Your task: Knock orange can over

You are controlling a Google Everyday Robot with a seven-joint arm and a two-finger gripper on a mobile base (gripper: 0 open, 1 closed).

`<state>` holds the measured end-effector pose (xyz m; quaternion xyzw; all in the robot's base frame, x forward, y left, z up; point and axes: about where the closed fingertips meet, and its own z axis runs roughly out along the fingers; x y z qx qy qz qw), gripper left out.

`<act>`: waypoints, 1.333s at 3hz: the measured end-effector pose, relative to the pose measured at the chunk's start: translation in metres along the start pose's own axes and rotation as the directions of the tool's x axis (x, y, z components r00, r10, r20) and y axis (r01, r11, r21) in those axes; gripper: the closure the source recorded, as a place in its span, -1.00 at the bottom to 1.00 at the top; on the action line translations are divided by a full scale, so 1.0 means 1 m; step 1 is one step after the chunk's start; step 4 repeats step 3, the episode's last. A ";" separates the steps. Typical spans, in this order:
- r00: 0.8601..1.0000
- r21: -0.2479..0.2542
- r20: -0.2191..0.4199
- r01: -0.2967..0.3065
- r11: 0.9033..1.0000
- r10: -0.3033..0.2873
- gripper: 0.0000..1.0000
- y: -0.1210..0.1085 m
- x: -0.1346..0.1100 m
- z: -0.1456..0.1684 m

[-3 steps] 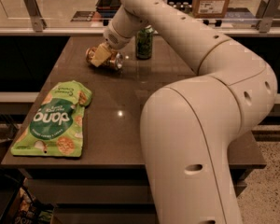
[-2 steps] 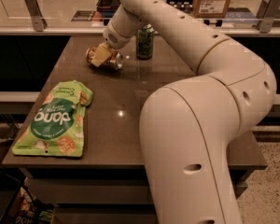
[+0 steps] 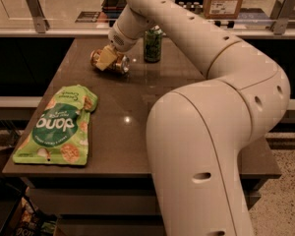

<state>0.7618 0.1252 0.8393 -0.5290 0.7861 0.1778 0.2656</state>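
Observation:
The orange can (image 3: pixel 117 64) lies on its side on the dark table (image 3: pixel 187 82), towards the back left, its silver end facing right. My gripper (image 3: pixel 106 58) is right over the can, its pale fingers (image 3: pixel 105 57) pressed against the can's upper left side and hiding part of it. The green can (image 3: pixel 153 44) stands upright just to the right of the gripper, apart from the orange can.
A green snack bag (image 3: pixel 57 125) lies flat at the front left of the table. My large white arm (image 3: pixel 211 107) covers the table's right half. A counter rail (image 3: pixel 49 32) and a cardboard box (image 3: pixel 225 0) stand behind the table.

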 end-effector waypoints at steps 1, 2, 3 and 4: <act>1.000 -0.002 -0.001 0.000 1.000 0.000 -0.74 0.001 0.000 0.001; 1.000 -0.002 -0.002 0.000 1.000 0.000 -1.00 0.001 0.000 0.001; 1.000 -0.003 -0.002 0.000 1.000 0.000 -1.00 0.001 0.000 0.001; 1.000 -0.003 -0.002 0.000 1.000 0.000 -1.00 0.001 0.000 0.001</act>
